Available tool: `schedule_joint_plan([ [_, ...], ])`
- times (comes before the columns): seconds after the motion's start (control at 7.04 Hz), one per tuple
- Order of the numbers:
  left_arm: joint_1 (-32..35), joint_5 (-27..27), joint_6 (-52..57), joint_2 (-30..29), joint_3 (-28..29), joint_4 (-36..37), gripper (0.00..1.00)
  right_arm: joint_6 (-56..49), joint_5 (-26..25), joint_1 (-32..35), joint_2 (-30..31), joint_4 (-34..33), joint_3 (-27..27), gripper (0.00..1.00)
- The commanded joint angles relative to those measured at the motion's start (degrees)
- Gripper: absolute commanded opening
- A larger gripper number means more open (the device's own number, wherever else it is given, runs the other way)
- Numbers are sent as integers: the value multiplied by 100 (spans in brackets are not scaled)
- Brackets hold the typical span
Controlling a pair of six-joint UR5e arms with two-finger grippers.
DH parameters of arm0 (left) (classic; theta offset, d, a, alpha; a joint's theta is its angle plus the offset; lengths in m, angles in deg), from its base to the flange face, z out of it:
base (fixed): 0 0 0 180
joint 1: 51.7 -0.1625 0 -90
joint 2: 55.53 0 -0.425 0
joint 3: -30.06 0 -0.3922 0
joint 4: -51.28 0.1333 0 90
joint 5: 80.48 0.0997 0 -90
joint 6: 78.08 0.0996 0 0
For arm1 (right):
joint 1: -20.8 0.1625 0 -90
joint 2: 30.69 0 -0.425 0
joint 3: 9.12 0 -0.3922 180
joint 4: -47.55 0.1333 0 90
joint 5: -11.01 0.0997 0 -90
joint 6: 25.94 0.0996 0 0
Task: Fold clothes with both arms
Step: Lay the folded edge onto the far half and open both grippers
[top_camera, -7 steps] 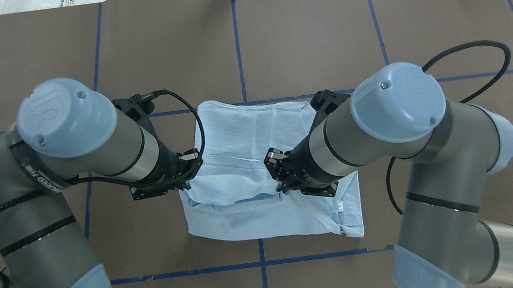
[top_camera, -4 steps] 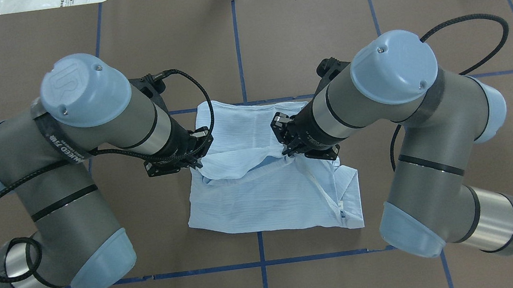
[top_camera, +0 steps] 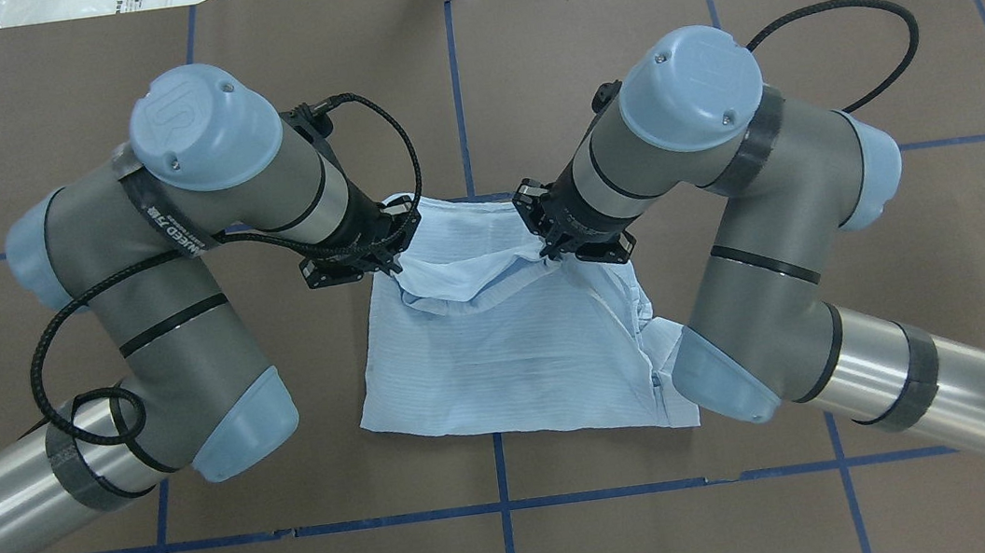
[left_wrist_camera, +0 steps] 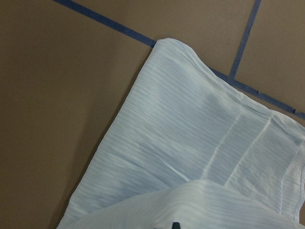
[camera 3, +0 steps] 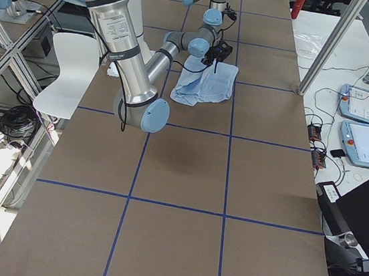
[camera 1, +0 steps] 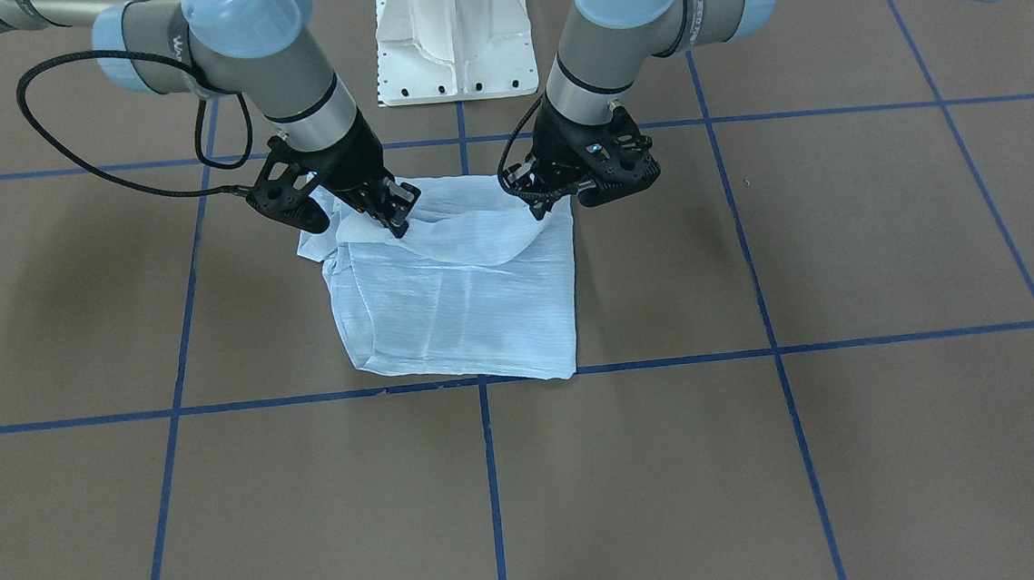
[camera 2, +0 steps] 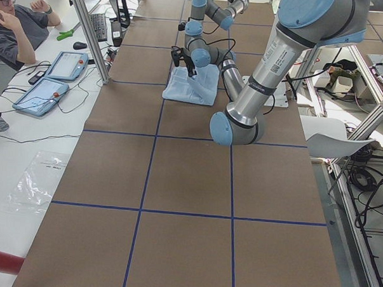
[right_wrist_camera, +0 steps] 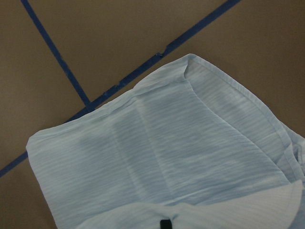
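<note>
Since a second ago both pincers have moved up the overhead frame, from the middle of the thin, pale-blue, finely striped shirt (top_camera: 503, 360) to just below its upper edge, drawing a raised fold of cloth along with them. The black two-finger left pincer (top_camera: 392, 265) is clenched on the fold's left end. The black two-finger right pincer (top_camera: 550, 251) is clenched on its right end. Between them the cloth sags in a shallow, crumpled arc at the centre of the frame.

In the front-facing view the same fold hangs in the upper middle, with the left pincer (camera 1: 537, 208) on the frame's right and the right pincer (camera 1: 394, 221) on its left. Below them the rest of the shirt (camera 1: 464, 312) lies flat.

The shirt rests on the brown paper-covered bench (top_camera: 56, 86), which is marked with blue tape lines (top_camera: 455, 84). Its upper edge lies along a horizontal line and its right edge is bunched. The silver-grey tubular left arm (top_camera: 170, 325) enters from the lower left of the overhead frame, and the matching right arm (top_camera: 766, 280) from the lower right.

Each wrist view looks down on the flat layer of cloth (left_wrist_camera: 181, 143) (right_wrist_camera: 167, 157), with the held fold along the bottom edge.
</note>
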Motion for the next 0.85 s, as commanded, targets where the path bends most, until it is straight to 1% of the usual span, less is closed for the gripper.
schedule_joint_plan([
  [0.0, 99, 1, -23, -63, 622, -628, 0, -46, 0, 114, -292, 10, 550, 0],
  [0.14, 178, 1, -32, -194, 912, -787, 0, -99, -8, 149, -459, 28, 804, 0],
  [0.28, 239, 1, -50, -335, 1194, -980, 0, -143, -17, 176, -530, 593, 1285, 0],
  [0.43, 283, 1, -58, -458, 1518, -1165, 0, -134, -17, 254, -540, 999, 1612, 0],
  [0.71, 345, 10, -59, -494, 1828, -1464, 0, -169, -17, 325, -627, 1012, 1843, 0],
])
